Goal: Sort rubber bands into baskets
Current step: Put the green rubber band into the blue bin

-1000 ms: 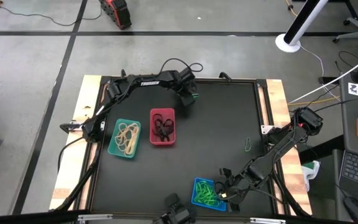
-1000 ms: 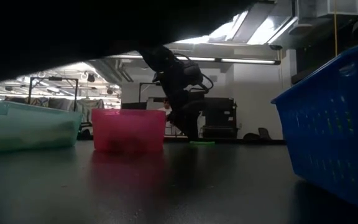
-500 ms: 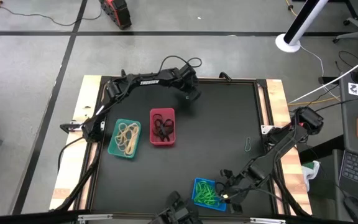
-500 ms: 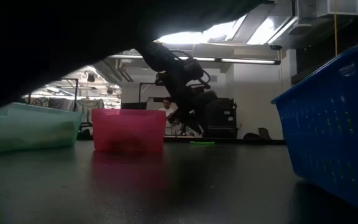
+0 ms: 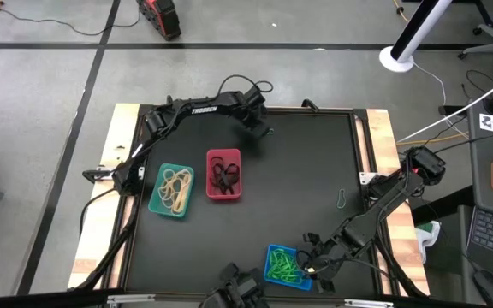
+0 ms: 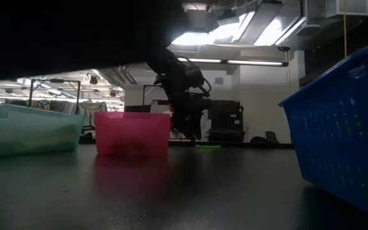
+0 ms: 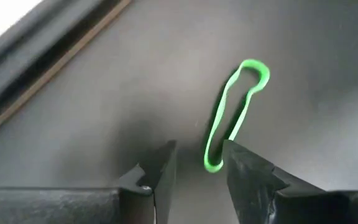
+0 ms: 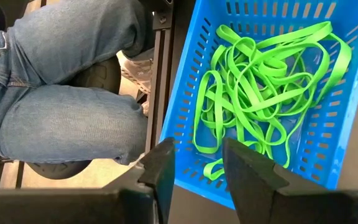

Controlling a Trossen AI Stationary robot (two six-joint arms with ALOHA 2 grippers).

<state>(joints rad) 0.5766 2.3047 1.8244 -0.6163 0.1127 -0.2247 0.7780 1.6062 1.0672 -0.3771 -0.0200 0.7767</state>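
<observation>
— Where is your left gripper point(image 7: 194, 163)?

— You have the left arm stretched along the table's far edge, its fingers point(image 7: 247, 177) parted, pointing down, nothing between them.

— And your right gripper point(image 8: 194, 163)?

— Your right arm reaches along the right side to the near edge; its fingers point(image 8: 162, 168) are parted and empty.

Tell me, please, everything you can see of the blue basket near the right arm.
The blue plastic basket is a small rectangular tray with rounded corners and slotted walls. It sits upright on the dark table at its near edge, by the right hand, whose open fingers hang just above its rim without touching it. Inside lies a loose tangle of bright green rubber bands; no other colour shows in it. In the low view it stands at the right.
</observation>
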